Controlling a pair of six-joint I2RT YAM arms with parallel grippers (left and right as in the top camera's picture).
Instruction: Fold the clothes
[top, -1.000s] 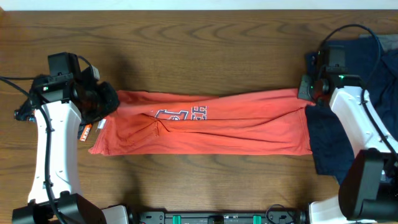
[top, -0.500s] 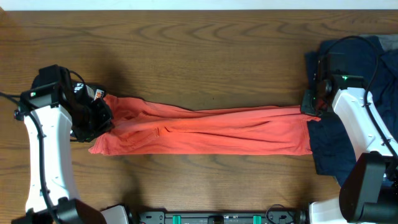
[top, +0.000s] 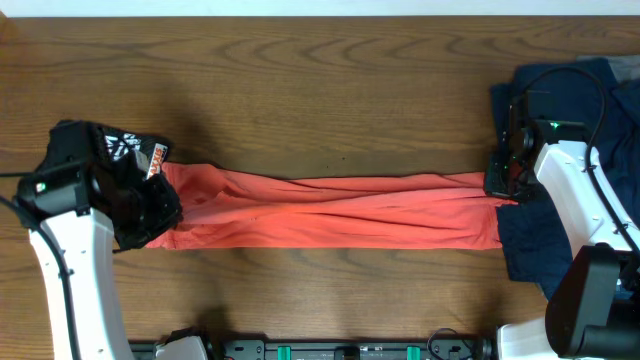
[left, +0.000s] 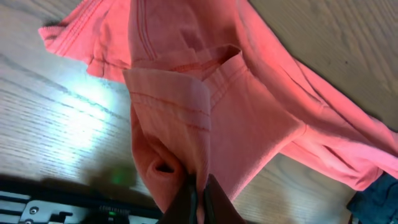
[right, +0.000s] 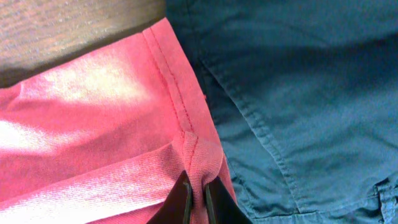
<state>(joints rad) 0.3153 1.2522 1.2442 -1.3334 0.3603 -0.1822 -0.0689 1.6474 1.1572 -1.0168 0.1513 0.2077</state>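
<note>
Red shirt (top: 330, 210) stretched between both grippers across the table (top: 300, 70)
The shirt lay as a long, rumpled band running left to right over the wood, gathered in lengthwise folds. The left gripper (left: 199, 200) was pinched tight on a bunched fold of the shirt's left end, beside a printed black cloth (top: 128, 148); a stitched hem lay folded over just above its fingers. The right gripper (right: 196, 194) was nipped on a small pleat at the hemmed corner of the right end, which lay against a navy garment (right: 298, 93) on the table's right side
</note>
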